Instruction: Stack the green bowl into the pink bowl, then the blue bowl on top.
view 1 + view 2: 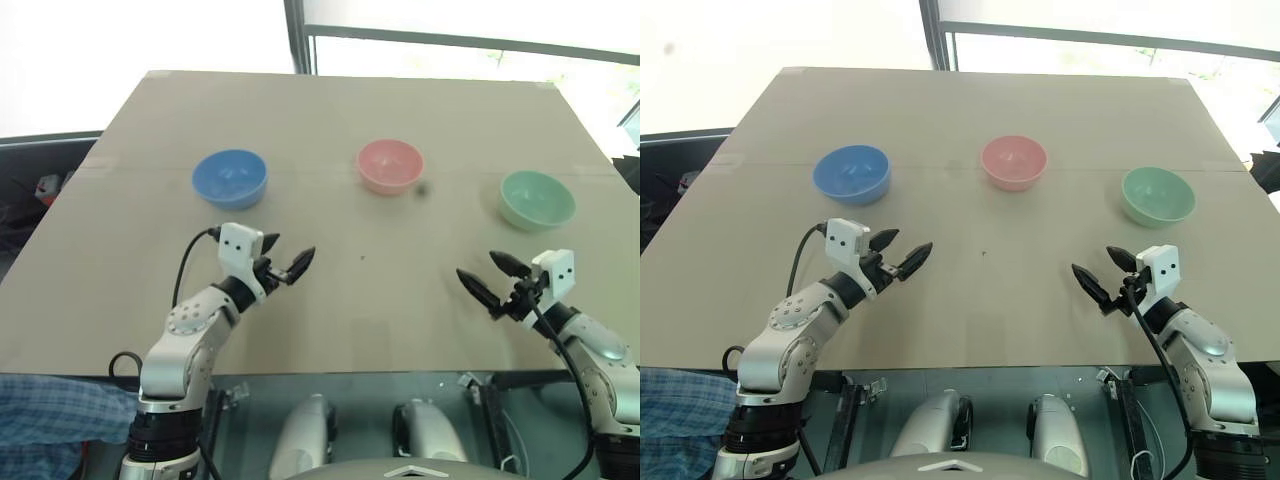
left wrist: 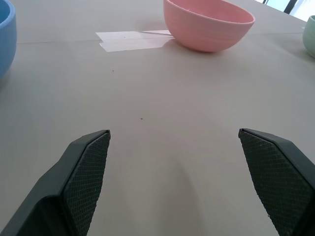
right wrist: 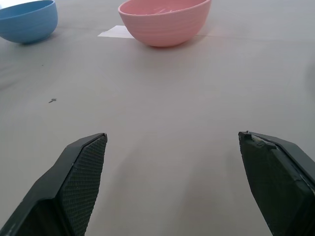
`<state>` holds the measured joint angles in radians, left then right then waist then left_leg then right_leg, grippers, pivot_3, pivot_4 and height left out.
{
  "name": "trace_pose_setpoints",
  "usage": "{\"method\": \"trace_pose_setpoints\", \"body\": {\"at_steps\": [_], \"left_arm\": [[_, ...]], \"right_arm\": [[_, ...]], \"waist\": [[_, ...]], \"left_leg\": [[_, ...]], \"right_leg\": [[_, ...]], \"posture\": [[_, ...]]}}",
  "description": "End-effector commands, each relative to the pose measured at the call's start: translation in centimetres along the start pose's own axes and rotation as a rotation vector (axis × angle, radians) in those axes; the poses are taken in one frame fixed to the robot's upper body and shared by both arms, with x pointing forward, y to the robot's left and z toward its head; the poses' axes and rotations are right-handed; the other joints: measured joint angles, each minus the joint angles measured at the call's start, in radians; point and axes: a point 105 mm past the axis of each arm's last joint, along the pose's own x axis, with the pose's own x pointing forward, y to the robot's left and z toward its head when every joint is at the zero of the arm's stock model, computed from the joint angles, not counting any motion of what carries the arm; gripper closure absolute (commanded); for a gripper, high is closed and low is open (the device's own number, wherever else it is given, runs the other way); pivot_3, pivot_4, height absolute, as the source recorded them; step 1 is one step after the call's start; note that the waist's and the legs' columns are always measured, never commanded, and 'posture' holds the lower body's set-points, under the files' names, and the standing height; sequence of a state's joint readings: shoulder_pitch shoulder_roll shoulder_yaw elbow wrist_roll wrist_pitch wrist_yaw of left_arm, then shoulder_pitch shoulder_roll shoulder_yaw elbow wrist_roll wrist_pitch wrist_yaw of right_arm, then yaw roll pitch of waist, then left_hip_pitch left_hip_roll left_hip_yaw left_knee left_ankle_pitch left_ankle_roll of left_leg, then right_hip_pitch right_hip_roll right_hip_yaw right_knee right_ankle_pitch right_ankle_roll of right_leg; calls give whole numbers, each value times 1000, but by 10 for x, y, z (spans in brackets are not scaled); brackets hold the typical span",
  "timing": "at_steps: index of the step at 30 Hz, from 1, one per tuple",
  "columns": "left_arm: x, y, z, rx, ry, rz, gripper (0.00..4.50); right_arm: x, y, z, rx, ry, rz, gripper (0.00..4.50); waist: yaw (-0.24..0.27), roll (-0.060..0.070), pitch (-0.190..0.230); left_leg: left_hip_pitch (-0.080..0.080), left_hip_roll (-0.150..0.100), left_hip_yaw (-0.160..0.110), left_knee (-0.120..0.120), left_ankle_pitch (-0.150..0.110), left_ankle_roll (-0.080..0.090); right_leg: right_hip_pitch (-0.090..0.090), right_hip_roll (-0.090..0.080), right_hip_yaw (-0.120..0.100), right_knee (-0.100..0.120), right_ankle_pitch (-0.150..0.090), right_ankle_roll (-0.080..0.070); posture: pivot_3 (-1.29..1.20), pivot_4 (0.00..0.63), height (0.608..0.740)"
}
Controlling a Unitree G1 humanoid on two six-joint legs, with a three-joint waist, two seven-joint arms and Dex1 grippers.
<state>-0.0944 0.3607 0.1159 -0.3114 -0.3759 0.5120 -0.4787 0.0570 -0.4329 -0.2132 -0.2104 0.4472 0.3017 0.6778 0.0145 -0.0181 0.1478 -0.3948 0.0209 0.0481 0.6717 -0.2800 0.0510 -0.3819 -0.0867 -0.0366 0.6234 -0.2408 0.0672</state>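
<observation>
While poised over the near half of the bench (image 1: pixel 330 110) with nothing yet stacked, spread wide and empty on both sides: left tool (image 1: pixel 290 248) and right tool (image 1: pixel 478 265), each turned inward toward the middle and well clear of every bowl. Laid out in a row across the far half, well apart from one another: blue bowl (image 1: pixel 229 178) at left, pink bowl (image 1: pixel 390 165) in the centre, green bowl (image 1: pixel 537 199) at right, all upright and holding nothing. Likely arranged that way so as to put each outer bowl just ahead of the nearer arm, with the receiving pink bowl in the middle, within reach from either side. Seen along both wrists, pink bowl straight ahead between the parted fingers, which suggests a neutral ready pose aimed at the stacking spot, not at a pickup. Probably kept fully open so as to slip over a bowl's rim without a pause to widen. Judged as the very start: no step done. Calls first for a reach by the right tool, far and to the right, onto the green bowl's rim, then a carry leftward into the pink bowl. Worth some care with the smooth, rounded walls, apt to slide or tip under a shallow pinch.
</observation>
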Motion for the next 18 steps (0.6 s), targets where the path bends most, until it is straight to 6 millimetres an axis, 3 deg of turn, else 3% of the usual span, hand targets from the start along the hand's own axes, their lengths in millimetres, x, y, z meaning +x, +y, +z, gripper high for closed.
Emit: {"method": "trace_pose_setpoints", "body": {"at_steps": [1, 5, 18], "left_arm": [[1, -13, 12, 31, -55, -49, 87], [2, -23, 9, 10, -57, -105, 87], [0, -27, 7, 13, -74, -103, 87]], "right_arm": [[-1, -6, 14, -45, -56, -7, 0], [-1, -9, 12, -52, -56, -17, 0], [0, -10, 11, -82, -47, -1, 0]], "waist": [[0, 0, 0], [0, 0, 0], [-1, 0, 0]], "left_leg": [[0, 0, 0, 0, 0, 0], [0, 0, 0, 0, 0, 0], [0, 0, 0, 1, 0, 0]], "right_leg": [[0, 0, 0, 0, 0, 0], [0, 0, 0, 0, 0, 0], [0, 0, 0, 0, 0, 0]], "posture": [[0, 150, 740], [0, 150, 740], [0, 150, 740]]}}
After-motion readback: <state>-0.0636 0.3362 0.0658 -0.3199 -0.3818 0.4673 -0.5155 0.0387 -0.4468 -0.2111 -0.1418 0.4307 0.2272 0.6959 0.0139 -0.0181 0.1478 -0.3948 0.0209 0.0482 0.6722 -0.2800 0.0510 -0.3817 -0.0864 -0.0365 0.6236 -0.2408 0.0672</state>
